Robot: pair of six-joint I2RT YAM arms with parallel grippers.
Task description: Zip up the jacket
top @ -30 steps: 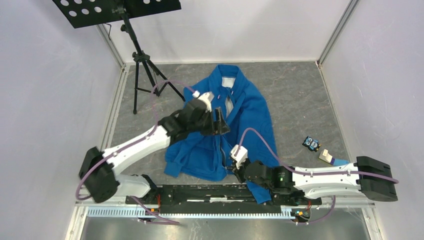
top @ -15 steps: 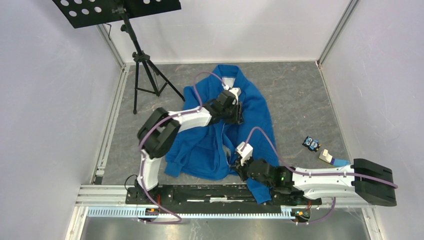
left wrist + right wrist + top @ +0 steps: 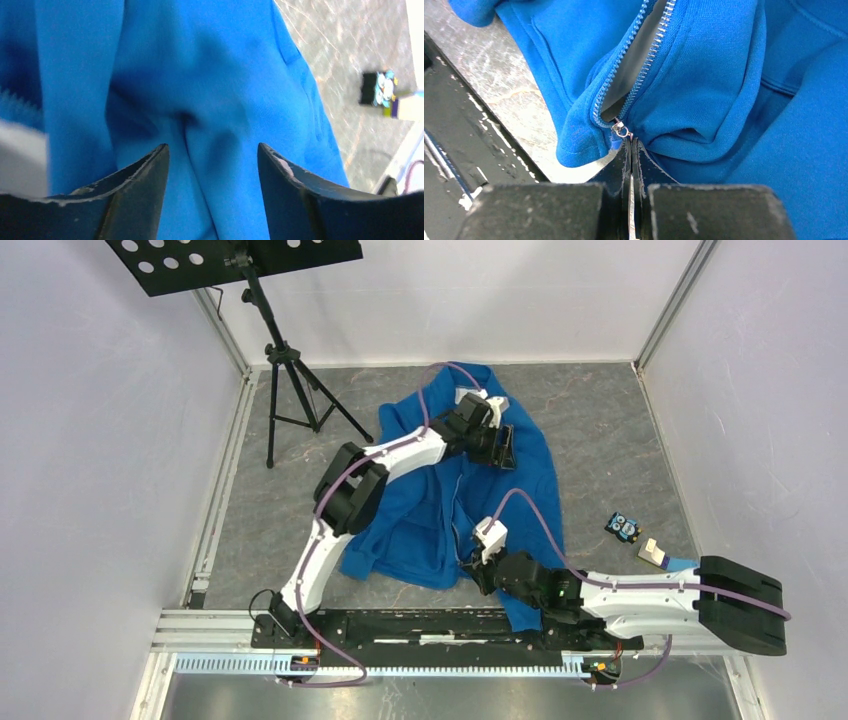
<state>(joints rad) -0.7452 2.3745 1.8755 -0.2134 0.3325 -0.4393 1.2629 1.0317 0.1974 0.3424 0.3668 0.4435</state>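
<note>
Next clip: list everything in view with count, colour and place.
jacket: one, bright blue, spread mid-table
zip: one, silver, slider low by the hem
music stand: one, black, far left corner
gadget: one, black and blue, right side
box: one, pale, beside the gadget
table: one, mottled grey, underneath
left pincer: one, black, open above the jacket's upper part
right pincer: one, black, shut on the zip slider's pull tab

Bright blue jacket (image 3: 530, 480) — silver zipper (image 3: 616, 75) teeth, pale grey lining (image 3: 636, 55). Grey marbled table (image 3: 600, 430) — black music stand (image 3: 250, 252).
</note>
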